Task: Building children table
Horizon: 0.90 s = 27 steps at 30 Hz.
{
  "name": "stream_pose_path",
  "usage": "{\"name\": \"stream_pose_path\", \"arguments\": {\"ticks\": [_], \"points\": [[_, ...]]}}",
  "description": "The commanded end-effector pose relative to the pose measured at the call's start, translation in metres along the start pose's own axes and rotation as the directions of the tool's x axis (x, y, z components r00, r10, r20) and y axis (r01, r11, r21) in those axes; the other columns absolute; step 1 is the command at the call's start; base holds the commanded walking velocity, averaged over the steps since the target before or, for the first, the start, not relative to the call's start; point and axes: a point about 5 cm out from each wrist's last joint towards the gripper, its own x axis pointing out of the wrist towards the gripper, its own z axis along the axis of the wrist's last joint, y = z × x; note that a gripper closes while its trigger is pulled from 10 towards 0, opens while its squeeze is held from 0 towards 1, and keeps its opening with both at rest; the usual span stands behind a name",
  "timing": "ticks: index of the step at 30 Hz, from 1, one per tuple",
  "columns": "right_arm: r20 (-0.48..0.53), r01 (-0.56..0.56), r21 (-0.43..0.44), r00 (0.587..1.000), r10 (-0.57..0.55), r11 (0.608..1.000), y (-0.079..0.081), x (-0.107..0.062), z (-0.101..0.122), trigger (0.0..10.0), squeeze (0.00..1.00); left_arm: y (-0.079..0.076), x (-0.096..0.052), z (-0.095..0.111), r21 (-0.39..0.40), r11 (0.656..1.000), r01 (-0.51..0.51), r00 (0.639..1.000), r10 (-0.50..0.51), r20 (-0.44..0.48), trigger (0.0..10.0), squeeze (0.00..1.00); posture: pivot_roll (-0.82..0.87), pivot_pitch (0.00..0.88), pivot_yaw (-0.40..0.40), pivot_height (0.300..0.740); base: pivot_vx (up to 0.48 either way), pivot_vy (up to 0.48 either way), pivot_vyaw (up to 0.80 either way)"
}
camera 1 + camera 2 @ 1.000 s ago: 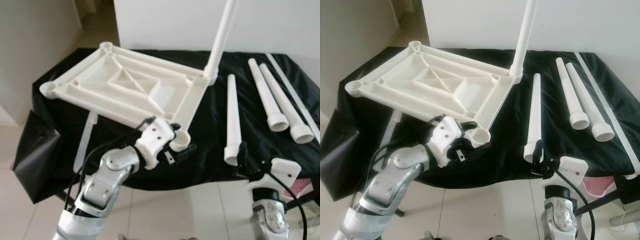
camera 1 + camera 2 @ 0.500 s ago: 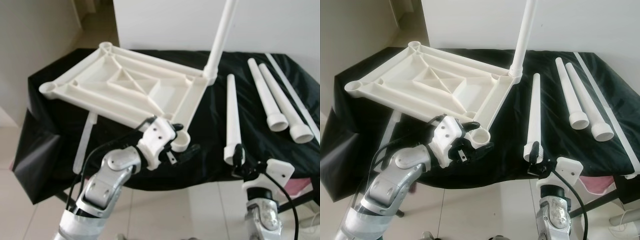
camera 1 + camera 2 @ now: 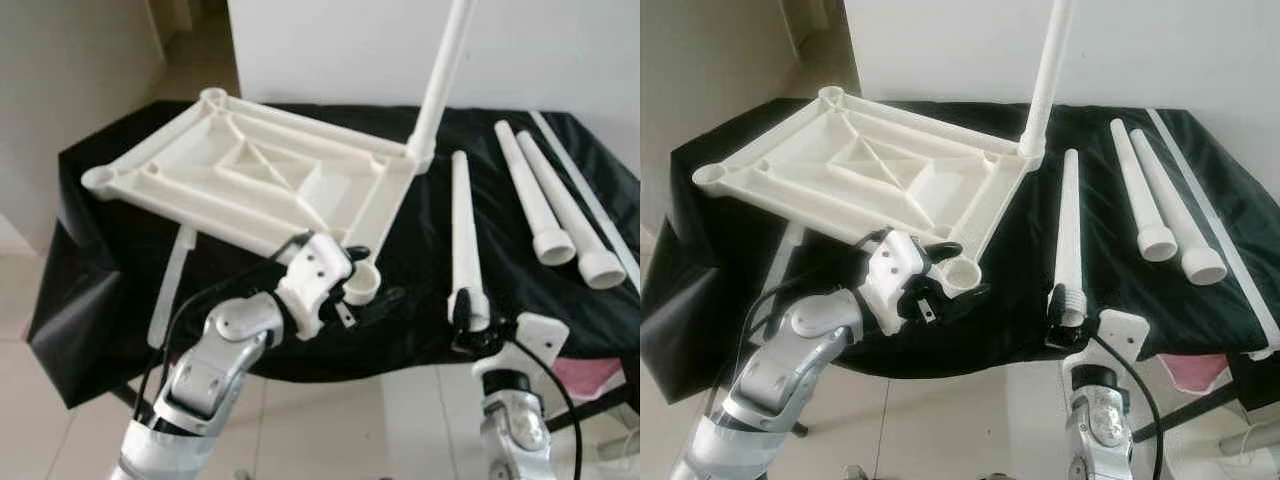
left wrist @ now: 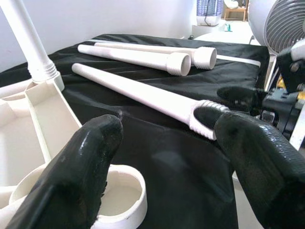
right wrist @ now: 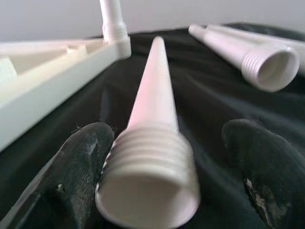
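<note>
A white plastic table top [image 3: 270, 175] lies upside down on the black-covered table [image 3: 120, 250]. One leg [image 3: 440, 70] stands upright in its far right corner. Three loose legs lie to the right. The nearest leg [image 3: 461, 220] points its threaded end [image 5: 150, 181] at the table's front edge. My right gripper [image 3: 466, 318] is open, with a finger on each side of that threaded end. My left gripper [image 3: 365, 290] is open at the table top's near corner socket [image 4: 121, 191], one finger [image 4: 81, 162] over the socket's rim.
Two more legs [image 3: 530, 195] [image 3: 570, 210] lie side by side at the far right, next to a long white strip [image 3: 590, 195]. A flat white strip [image 3: 172, 285] lies under the top's left side. A fan [image 4: 286, 24] stands beyond the table. A white wall is behind.
My right gripper has moved slightly left and down at the nearest leg's threaded end. The left arm has hardly moved.
</note>
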Motion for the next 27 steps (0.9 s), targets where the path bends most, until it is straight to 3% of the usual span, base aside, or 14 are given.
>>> {"name": "stream_pose_path", "arguments": {"ticks": [1,10,12,13,16,27], "points": [[-0.038,-0.027,-0.033,0.999,0.025,0.999,0.001,-0.001,-0.007,10.0,0.0,-0.002,-0.001,0.004,0.007,1.0,0.021,1.0,-0.021,0.016,10.0,0.0,-0.03,0.041,-0.019,0.74,0.0,0.0,0.0],[-0.054,-0.076,-0.069,0.996,0.073,0.995,0.004,-0.002,-0.012,10.0,0.0,-0.001,-0.001,0.005,0.006,1.0,0.016,1.0,-0.016,0.023,10.0,0.0,-0.03,0.033,-0.025,0.74,0.0,0.0,0.0],[-0.024,-0.085,-0.066,0.996,0.083,0.994,0.005,-0.001,-0.008,10.0,0.0,-0.002,-0.001,0.005,0.005,1.0,0.015,1.0,-0.015,0.023,10.0,0.0,-0.03,0.033,-0.025,0.74,0.0,0.0,0.0],[0.047,-0.1,-0.051,0.994,0.103,0.994,0.008,0.0,0.003,10.0,0.0,-0.002,-0.001,0.005,0.003,1.0,0.013,1.0,-0.013,0.025,10.0,0.0,-0.03,0.034,-0.024,0.74,0.0,0.0,0.0],[0.071,-0.105,-0.041,0.992,0.108,0.994,0.009,0.001,0.007,10.0,0.0,-0.002,-0.001,0.005,0.002,1.0,0.013,1.0,-0.013,0.025,10.0,0.0,-0.03,0.034,-0.025,0.74,0.0,0.0,0.0],[0.105,-0.019,0.002,0.994,0.019,1.0,0.001,0.011,0.018,10.0,0.0,-0.001,-0.001,0.006,-0.003,1.0,0.01,0.999,-0.01,0.033,10.0,0.0,-0.03,0.038,-0.024,0.74,0.0,0.0,0.0]]}}
